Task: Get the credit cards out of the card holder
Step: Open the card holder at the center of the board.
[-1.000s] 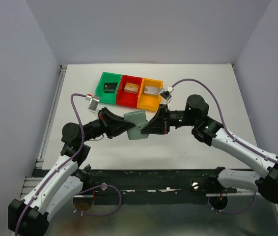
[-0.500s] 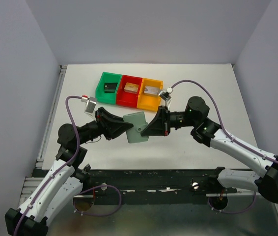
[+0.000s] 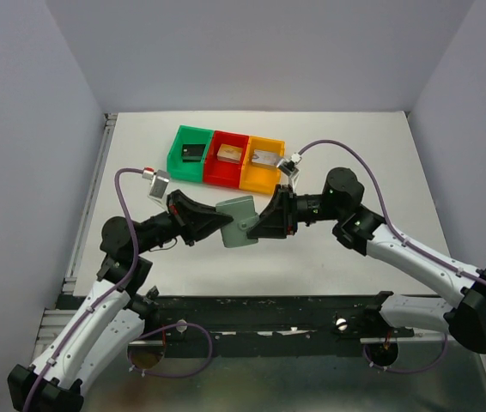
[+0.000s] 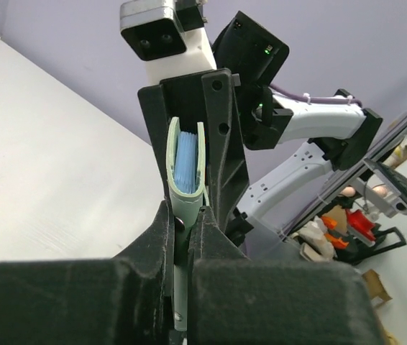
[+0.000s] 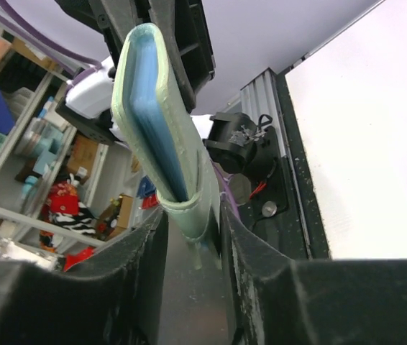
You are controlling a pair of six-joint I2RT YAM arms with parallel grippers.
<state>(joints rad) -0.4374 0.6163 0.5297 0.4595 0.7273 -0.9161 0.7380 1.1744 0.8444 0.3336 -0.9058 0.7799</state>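
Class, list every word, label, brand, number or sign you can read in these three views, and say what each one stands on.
Readable text: none.
Grey-green folding card holder: no print shows on it.
Green plastic bin, red plastic bin, orange plastic bin: no labels show.
Shelf clutter behind the wrist views: any print there is too blurred to read.

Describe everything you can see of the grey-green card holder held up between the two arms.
The small, flat grey-green card holder looks matte and leather-like. It is folded nearly shut, and pale blue inner pockets show in the gap. It is held tilted above the white table, between both arms. The left claw pinches one thin edge. The right claw closely flanks the folded end, though a firm grip cannot be confirmed. No cards visibly stick out.
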